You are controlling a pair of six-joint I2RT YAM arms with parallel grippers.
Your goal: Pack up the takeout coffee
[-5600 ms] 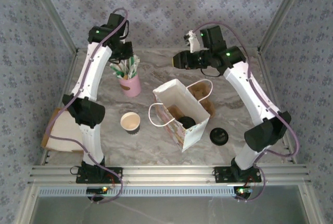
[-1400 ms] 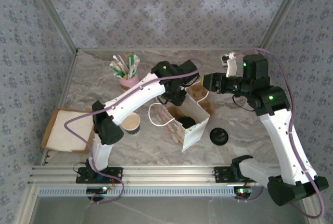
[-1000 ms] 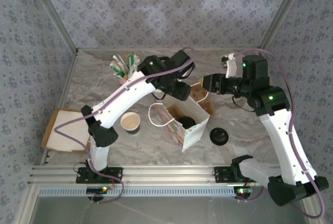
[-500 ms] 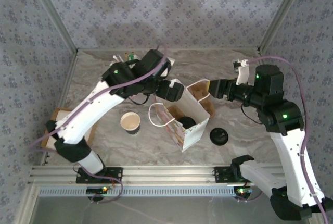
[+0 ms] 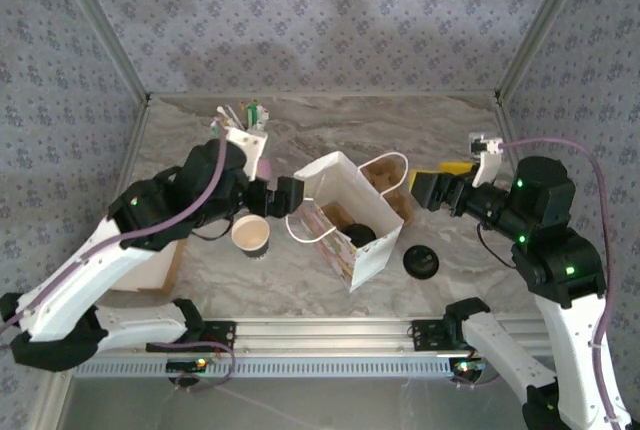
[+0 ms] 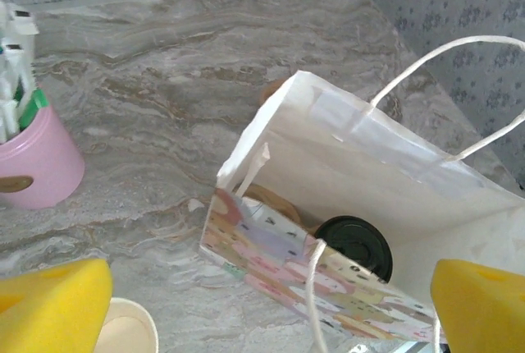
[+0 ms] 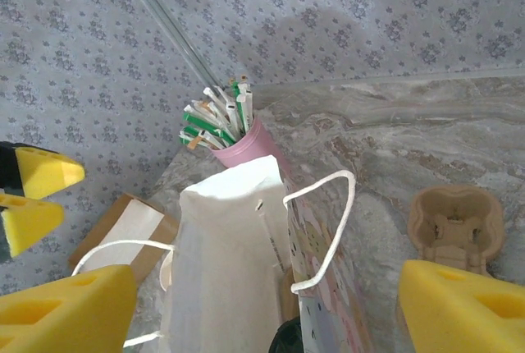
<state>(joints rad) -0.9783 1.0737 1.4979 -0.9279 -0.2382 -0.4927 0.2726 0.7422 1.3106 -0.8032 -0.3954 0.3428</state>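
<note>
Gaping white bag point(image 5: 338, 188), lidded cup point(image 6: 354, 244) inside

The left arm point(image 5: 82, 270) sweeps in low from the left side, elbow bent. The left gripper point(image 5: 288, 197) points right, its yellow fingers point(image 6: 51, 302) spread wide. The right arm point(image 5: 577, 322) stands tall. The right gripper point(image 5: 428, 190) points left, fingers point(image 7: 464, 302) also wide apart.

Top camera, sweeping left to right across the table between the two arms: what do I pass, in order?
open paper cup → paper bag → black lid. I left out the pink stick holder, which stands straight behind the cup, so its place in the order is unclear.
</note>
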